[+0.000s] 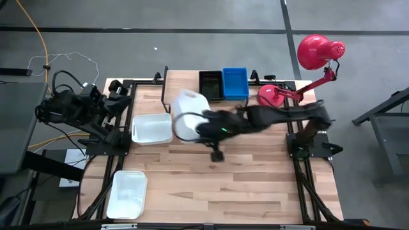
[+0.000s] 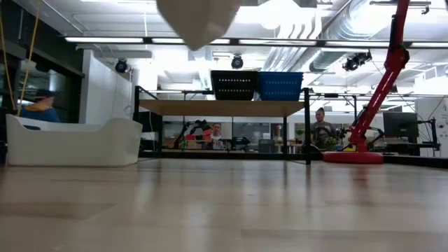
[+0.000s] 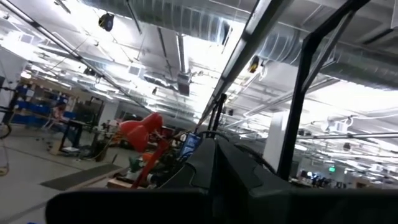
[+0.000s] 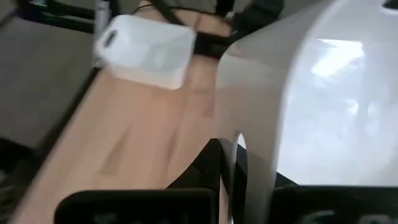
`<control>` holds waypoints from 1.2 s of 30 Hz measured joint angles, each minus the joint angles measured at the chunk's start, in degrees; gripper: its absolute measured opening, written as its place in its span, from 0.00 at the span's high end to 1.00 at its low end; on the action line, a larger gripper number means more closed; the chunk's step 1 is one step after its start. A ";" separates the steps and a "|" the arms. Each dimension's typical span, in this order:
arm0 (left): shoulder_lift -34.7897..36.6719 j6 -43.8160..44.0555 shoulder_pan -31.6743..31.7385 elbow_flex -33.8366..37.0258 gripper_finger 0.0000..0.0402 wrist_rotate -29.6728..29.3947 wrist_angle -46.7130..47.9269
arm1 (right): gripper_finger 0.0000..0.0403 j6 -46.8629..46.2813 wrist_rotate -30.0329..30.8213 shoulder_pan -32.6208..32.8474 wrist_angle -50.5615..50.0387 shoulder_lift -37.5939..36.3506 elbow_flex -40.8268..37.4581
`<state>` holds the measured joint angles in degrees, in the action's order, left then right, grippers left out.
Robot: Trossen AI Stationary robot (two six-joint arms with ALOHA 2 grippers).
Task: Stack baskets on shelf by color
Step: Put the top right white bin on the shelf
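Observation:
My right gripper [image 1: 199,125] is shut on a white basket [image 1: 188,108], held high over the middle of the table; one of its corners [image 2: 199,28] hangs into the top of the low view. A second white basket [image 1: 151,128] rests on its base at the table's left. A third white basket [image 1: 126,193] sits near the front left corner, and also shows in the right wrist view. A black basket [image 1: 211,83] and a blue basket [image 1: 234,83] stand side by side on the shelf [image 2: 224,107] at the far edge. My left arm [image 1: 77,108] waits folded at the table's left. My right gripper holds the white basket by its side wall at the rim [image 4: 239,155], the wall passing between the two fingers [image 4: 217,177]. The fingers come in from the table's right. The basket is lifted clear of the table and tilted, one corner pointing down.
A red desk lamp [image 1: 300,70] stands at the far right corner beside the shelf. Black frame rails run along the table's left and right edges. Bare tabletop [image 1: 236,185] lies across the middle and near right. People show in the room behind.

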<state>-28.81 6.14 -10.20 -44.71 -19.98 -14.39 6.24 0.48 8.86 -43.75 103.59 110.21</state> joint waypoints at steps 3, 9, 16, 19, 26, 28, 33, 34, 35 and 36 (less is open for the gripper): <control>-0.05 1.19 0.00 0.00 0.99 0.09 0.02 | 1.00 4.54 -0.22 -2.68 0.07 5.53 6.43; -0.56 1.20 0.00 0.00 0.99 -0.11 0.07 | 1.00 7.71 0.47 -6.82 0.22 13.66 15.71; -0.64 1.20 0.00 0.00 0.99 -0.93 0.02 | 1.00 6.52 4.21 -9.68 2.50 17.27 19.38; -0.60 1.20 0.02 0.00 0.99 -1.77 0.00 | 1.00 6.04 5.11 -10.65 3.26 17.27 18.32; -0.60 1.20 0.04 0.00 0.99 -2.19 0.00 | 1.00 5.29 5.41 -12.62 4.30 17.75 18.23; -0.60 1.20 0.04 0.00 0.99 -3.11 -0.02 | 1.00 5.29 5.41 -13.13 4.83 18.11 18.23; -0.60 1.20 0.04 0.00 0.99 -3.65 -0.02 | 1.00 4.83 5.31 -14.60 1.52 19.29 18.23; -0.60 1.20 0.04 0.00 0.99 -3.63 -0.02 | 1.00 5.23 5.42 -14.86 0.29 19.57 18.16; -0.60 1.20 0.04 0.00 0.99 -3.63 -0.02 | 1.00 5.62 5.46 -15.00 -0.56 19.87 18.05; -0.60 1.20 0.02 0.00 0.99 -3.65 -0.02 | 1.00 5.68 5.42 -15.14 0.18 20.28 18.06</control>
<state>-29.41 7.33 -10.17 -44.71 -23.64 -14.41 11.92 5.90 -6.28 -43.57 123.87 128.27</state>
